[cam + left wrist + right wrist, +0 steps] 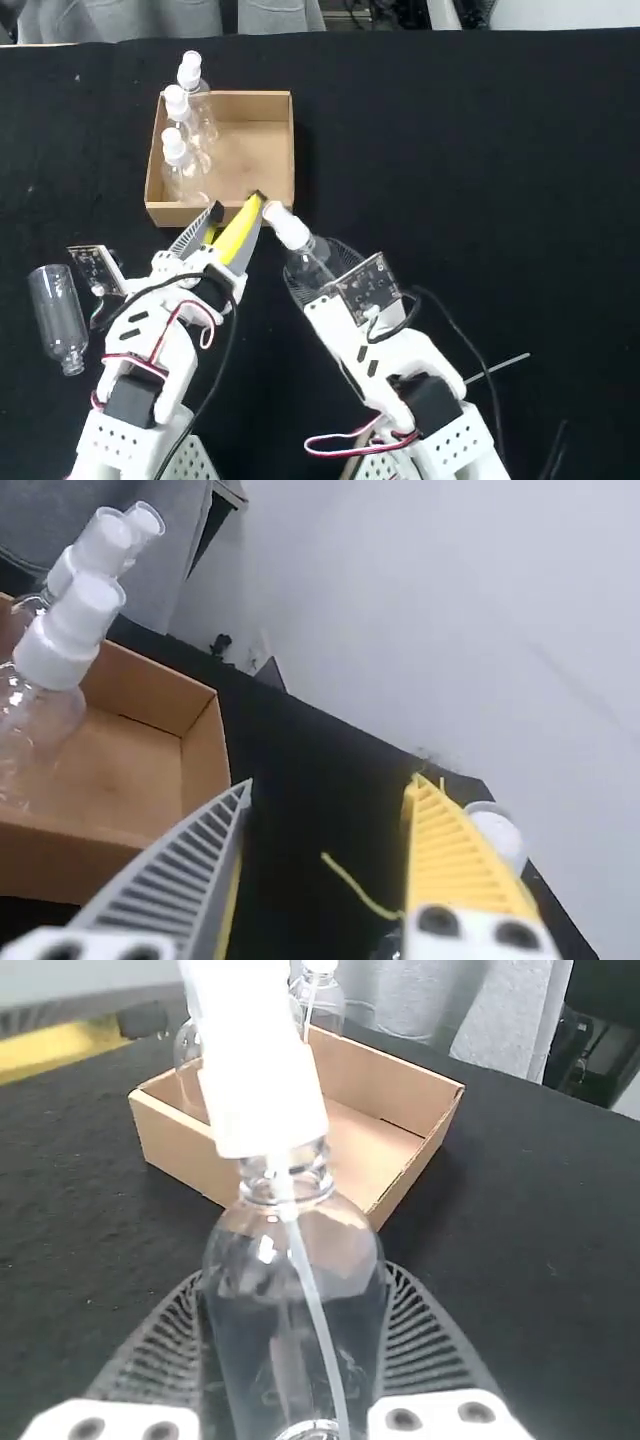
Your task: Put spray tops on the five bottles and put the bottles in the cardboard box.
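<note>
The cardboard box stands at the table's far left, with three capped clear bottles upright along its left wall. My right gripper is shut on a clear bottle just in front of the box's near right corner. The bottle's white spray top tilts toward the box. In the right wrist view the bottle sits between the fingers with the spray top on its neck. My left gripper stands open beside that top, at the box's front wall.
One uncapped clear bottle lies on its side on the black cloth at the near left. A thin rod lies at the near right. The far right part of the table is bare black cloth.
</note>
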Robot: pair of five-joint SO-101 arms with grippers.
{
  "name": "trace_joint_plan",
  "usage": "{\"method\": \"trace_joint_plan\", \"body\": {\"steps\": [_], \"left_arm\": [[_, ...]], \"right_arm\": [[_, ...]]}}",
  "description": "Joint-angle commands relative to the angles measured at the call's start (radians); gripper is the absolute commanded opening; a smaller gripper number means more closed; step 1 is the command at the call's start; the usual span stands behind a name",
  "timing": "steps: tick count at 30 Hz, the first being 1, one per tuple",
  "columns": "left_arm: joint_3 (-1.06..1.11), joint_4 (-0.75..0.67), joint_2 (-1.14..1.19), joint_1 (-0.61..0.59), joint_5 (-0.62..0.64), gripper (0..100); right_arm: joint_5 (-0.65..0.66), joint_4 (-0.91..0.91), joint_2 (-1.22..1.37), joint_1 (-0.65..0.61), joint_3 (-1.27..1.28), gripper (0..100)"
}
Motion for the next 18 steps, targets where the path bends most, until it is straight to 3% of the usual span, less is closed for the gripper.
{"method": "trace_joint_plan", "body": {"steps": [1,10,18], "left_arm": [[-0.019,-0.006,-0.011,0.015,-0.012,22],[0.018,-0.005,-0.012,0.113,-0.110,22],[0.024,-0.002,-0.012,0.168,-0.112,22]], "right_arm": [[0.002,-0.021,-0.130,-0.020,-0.068,3.2],[0.002,0.002,-0.130,-0.020,-0.061,3.2],[0.002,0.037,-0.130,-0.020,-0.059,3.2]]}}
